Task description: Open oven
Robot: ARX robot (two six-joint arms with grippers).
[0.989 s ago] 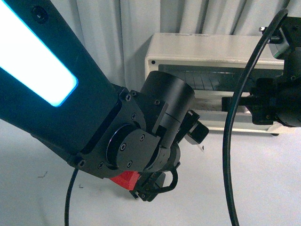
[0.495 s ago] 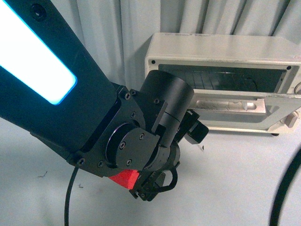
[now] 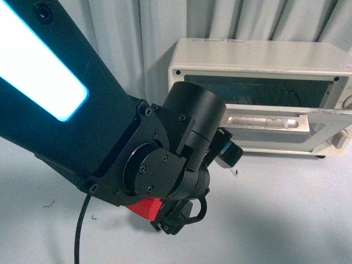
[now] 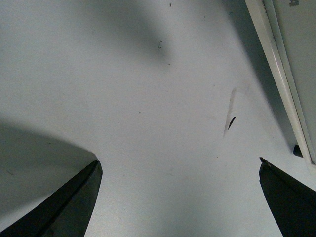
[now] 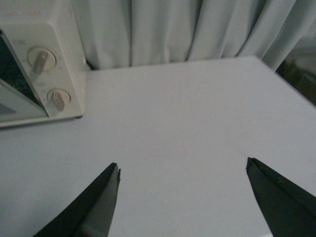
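Note:
The cream-white oven (image 3: 258,55) stands at the back right of the table, in front of the curtain. Its glass door (image 3: 324,129) hangs tilted outward, with the silver bar handle (image 3: 264,122) below the dark cavity (image 3: 258,91). My left arm fills the front view's left and middle. The left gripper (image 4: 177,165) is open over bare table, with the oven's lower edge (image 4: 284,74) off to one side. The right gripper (image 5: 182,168) is open and empty, well away from the oven's knob side (image 5: 47,74). Neither gripper touches the oven.
The white tabletop (image 3: 286,209) stretches in front of the oven. A pale curtain (image 5: 173,29) hangs behind the table. The table's far corner and a dark gap beyond it (image 5: 296,69) show in the right wrist view. A small dark scrap (image 4: 231,121) lies on the table.
The right arm, at the oven's handle a second ago, has left the front view. The door has dropped outward and the cavity now shows dark. The left arm has barely moved.

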